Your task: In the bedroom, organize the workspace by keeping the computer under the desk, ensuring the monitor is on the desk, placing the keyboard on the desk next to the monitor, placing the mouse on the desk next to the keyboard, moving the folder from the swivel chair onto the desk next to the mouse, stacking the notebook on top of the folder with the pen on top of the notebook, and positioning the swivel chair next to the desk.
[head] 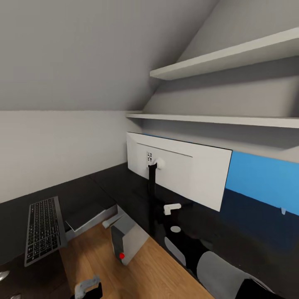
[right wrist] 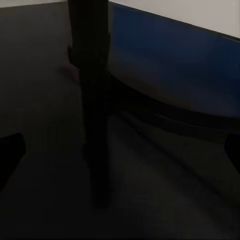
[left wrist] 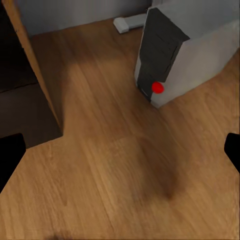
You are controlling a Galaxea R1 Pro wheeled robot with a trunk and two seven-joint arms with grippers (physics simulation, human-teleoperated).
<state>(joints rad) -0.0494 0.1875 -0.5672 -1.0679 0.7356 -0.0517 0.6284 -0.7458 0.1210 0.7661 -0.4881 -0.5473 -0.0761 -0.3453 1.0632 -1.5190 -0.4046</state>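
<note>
Facing the dark counter (head: pixel 104 182), the robot sees the monitor (head: pixel 182 170) standing on it back-first, its stand post close before the spread right end effector (right wrist: pixel 120 145). The computer (head: pixel 128 241) sits on the wood floor (left wrist: pixel 100 165) below the spread left end effector (left wrist: pixel 120 150), with the keyboard (head: pixel 43 228) lying on the counter nearby. Turning the monitor well likely means gripping the post low and rotating slowly, mindful of the shelves (head: pixel 224 56) above.

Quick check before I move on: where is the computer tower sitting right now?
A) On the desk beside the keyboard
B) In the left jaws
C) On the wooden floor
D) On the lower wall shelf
C: the computer tower stands on the wooden floor, below the keyboard on the dark desk.
</note>
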